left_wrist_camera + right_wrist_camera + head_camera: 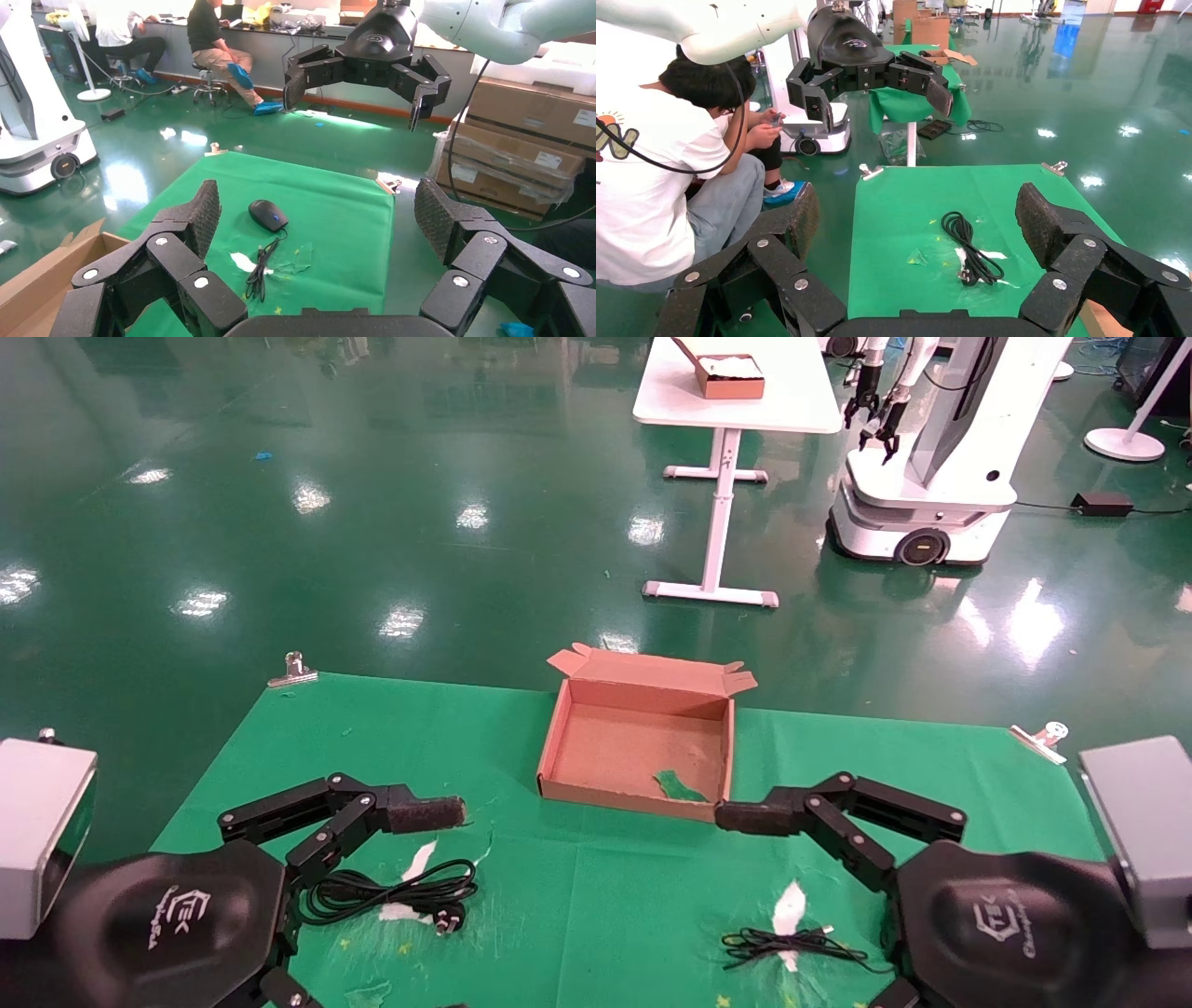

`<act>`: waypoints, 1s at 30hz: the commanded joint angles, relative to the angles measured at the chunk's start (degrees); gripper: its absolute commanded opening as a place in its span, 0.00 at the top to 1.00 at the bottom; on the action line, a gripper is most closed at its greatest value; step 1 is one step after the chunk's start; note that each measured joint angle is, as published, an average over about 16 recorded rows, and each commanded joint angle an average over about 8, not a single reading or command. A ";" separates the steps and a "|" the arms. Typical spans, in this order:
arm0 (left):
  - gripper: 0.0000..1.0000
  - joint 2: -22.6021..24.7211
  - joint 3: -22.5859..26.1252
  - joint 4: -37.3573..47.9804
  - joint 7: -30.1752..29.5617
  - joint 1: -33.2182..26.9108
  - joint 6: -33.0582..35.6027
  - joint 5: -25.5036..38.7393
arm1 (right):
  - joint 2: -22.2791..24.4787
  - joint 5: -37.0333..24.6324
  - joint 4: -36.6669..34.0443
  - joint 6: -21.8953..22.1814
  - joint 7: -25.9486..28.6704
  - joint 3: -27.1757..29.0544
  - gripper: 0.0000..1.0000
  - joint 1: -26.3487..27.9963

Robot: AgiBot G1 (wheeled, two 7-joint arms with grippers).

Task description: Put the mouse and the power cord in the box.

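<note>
Hovering at the near left above the green cloth (521, 915), the left gripper (316, 217) has its fingers spread wide and holds nothing. Just right of it the power cord (396, 893) lies coiled on the cloth, plug toward the right. The box (638, 747) sits open at the far middle, a green scrap (680, 787) on its floor. The mouse (268, 214) rests near the cloth's right edge, hidden in the head view; its thin cable (792, 945) trails leftward. The right gripper (916, 217) hangs over it, fingers wide apart, empty.

Left pincer (372, 859) and right pincer (792, 859) hover, jaws spread wide.
</note>
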 commanded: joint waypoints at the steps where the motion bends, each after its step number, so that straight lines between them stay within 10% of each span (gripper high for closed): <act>1: 0.00 0.00 0.00 0.00 0.00 0.00 0.00 0.00 | 0.00 0.00 0.00 0.00 0.00 0.00 0.00 0.00; 30: 0.00 0.00 0.00 0.00 0.00 0.00 0.00 0.00 | 0.00 0.00 0.00 0.00 0.00 0.00 0.00 0.00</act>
